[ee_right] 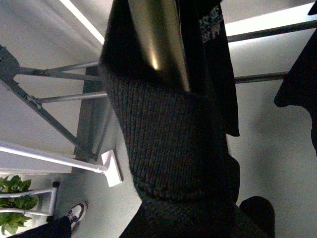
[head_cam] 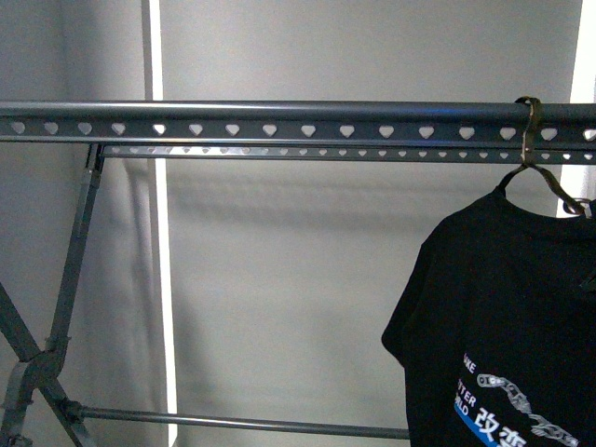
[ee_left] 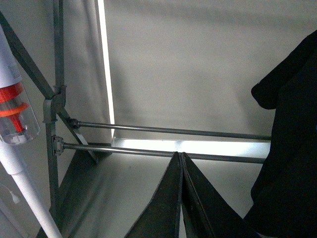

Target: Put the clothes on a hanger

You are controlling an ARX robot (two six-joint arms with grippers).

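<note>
T-shirt (head_cam: 507, 317) on small clothes hanger (head_cam: 540, 177), its hook (head_cam: 528, 130) over rack rail (head_cam: 279, 121) near right end, front view. Shirt hangs below rail, print facing camera.

Left end effector (ee_left: 181, 163): fingers pressed together, holding nothing, low near rack crossbars (ee_left: 168, 131).

Right end effector: cannot tell; right wrist view filled by dark ribbed fabric (ee_right: 168, 129) close to lens.

Step judged: seating and release. Check hook fully over rail, let go gently, withdraw without snagging fabric.
</note>
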